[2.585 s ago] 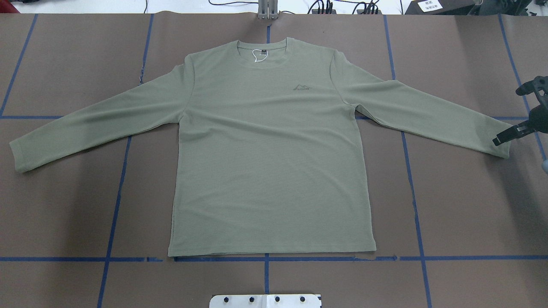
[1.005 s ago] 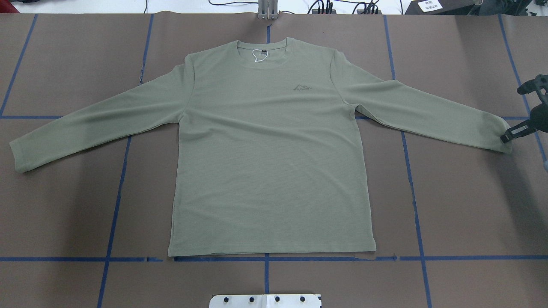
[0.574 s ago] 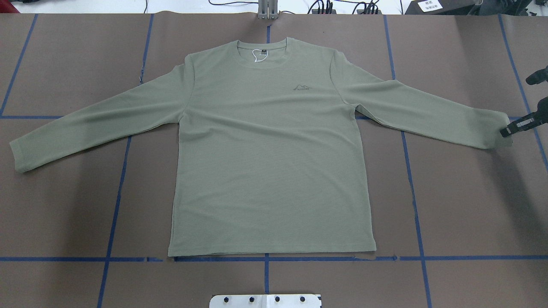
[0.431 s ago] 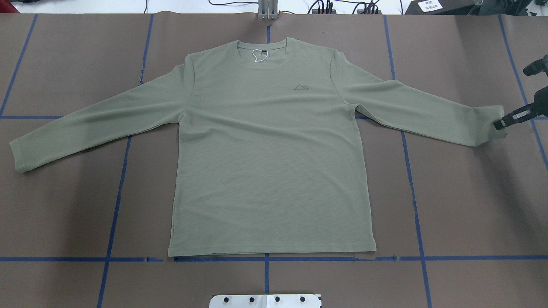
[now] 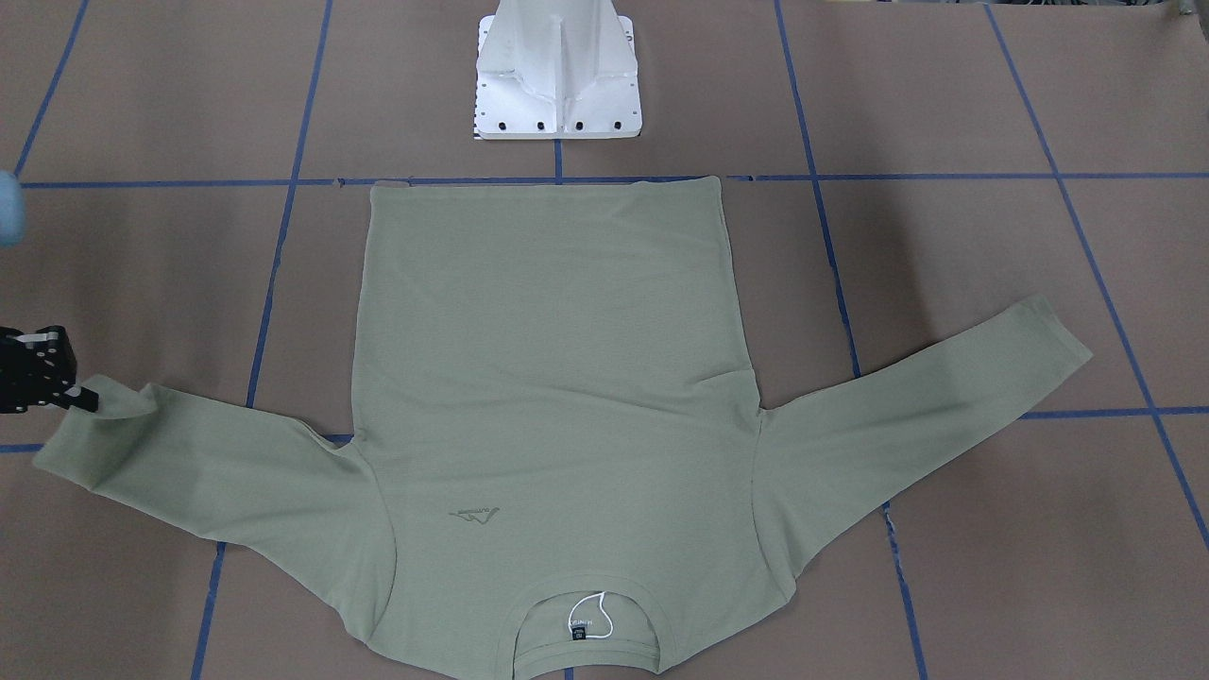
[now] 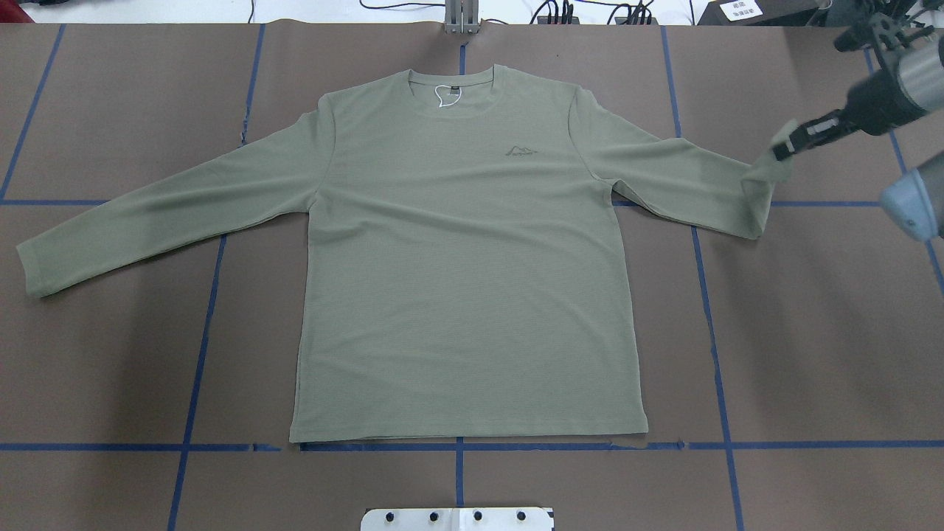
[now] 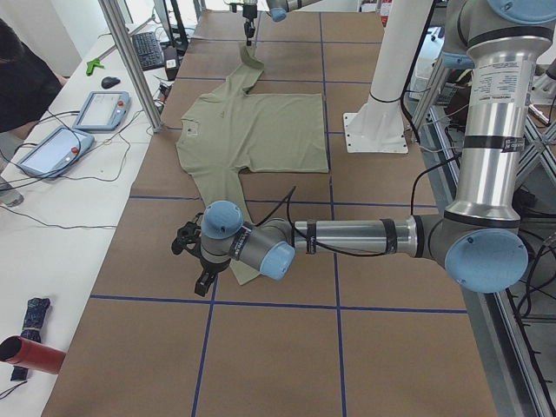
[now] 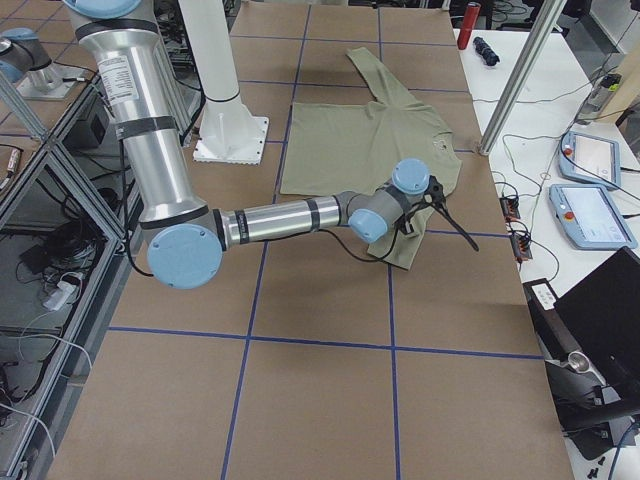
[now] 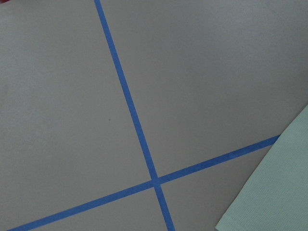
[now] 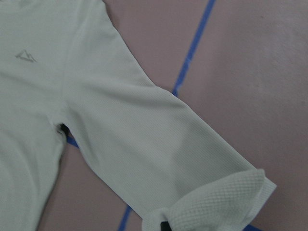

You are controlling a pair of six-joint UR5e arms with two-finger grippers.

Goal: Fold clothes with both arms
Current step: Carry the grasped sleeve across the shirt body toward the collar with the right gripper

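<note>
The sage-green long-sleeve shirt (image 6: 464,280) lies flat, chest logo up, neckline toward the far edge. My right gripper (image 6: 783,147) is shut on the cuff (image 6: 763,173) of the sleeve on the overhead view's right and holds it off the table, with the sleeve end doubled back. The right wrist view shows that cuff (image 10: 221,202) curled over at the bottom edge. The other sleeve (image 6: 33,269) lies straight. My left gripper (image 7: 198,265) shows only in the exterior left view, beside that sleeve's end; I cannot tell whether it is open or shut. The left wrist view shows a shirt corner (image 9: 274,192).
Brown table cover with a blue tape grid (image 6: 712,332). The white pedestal base (image 5: 559,85) stands at the near edge by the shirt hem. A metal post (image 6: 461,18) stands at the far edge. Two teach pendants (image 7: 100,109) and cables lie on the side table.
My right gripper took hold of the right sleeve's cuff, lifted it and carried it inward toward the shirt body and the far edge. The shirt body and the other sleeve have not moved.
</note>
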